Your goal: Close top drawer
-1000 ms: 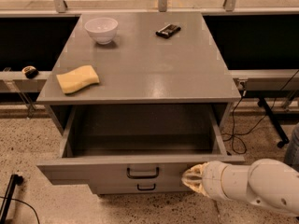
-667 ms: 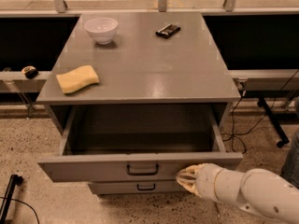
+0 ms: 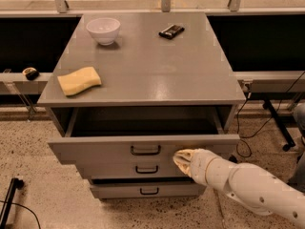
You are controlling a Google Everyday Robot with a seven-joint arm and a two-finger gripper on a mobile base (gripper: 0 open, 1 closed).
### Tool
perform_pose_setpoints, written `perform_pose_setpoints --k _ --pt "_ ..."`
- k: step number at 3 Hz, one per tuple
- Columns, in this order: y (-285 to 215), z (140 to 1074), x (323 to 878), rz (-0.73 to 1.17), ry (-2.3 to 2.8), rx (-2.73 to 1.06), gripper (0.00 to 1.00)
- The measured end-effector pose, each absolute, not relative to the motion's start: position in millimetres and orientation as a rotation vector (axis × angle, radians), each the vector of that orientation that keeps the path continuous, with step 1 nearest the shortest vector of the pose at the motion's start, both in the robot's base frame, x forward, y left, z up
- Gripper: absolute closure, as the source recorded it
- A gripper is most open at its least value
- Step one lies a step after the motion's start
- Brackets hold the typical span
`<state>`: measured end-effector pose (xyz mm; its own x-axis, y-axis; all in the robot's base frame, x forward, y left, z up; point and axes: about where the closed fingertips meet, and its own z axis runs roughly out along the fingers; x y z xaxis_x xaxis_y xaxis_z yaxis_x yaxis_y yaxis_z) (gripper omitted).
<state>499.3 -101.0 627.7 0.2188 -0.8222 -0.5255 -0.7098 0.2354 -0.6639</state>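
We have pushed the top drawer (image 3: 95,150) well in over the last second; it now juts only partly past the counter's (image 3: 143,70) front edge. Our end effector (image 3: 182,156) presses its front, right of the handle (image 3: 145,150); its fingers are together.

— Any writing or labels I should log from your feed?

— Nothing I can read. The small dark packet (image 3: 171,31) on the table (image 3: 143,75) shows no legible print, and the white bowl (image 3: 103,30) is plain. The top drawer (image 3: 95,149) carries no label on its front. My gripper (image 3: 182,156) is against that front, just right of the handle (image 3: 145,150), and shows no markings.
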Motion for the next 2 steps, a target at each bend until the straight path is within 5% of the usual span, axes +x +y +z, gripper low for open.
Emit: perform_pose_setpoints --k 2 --pt "-112 636 548 -0.105 1.44 -1.454 1.0"
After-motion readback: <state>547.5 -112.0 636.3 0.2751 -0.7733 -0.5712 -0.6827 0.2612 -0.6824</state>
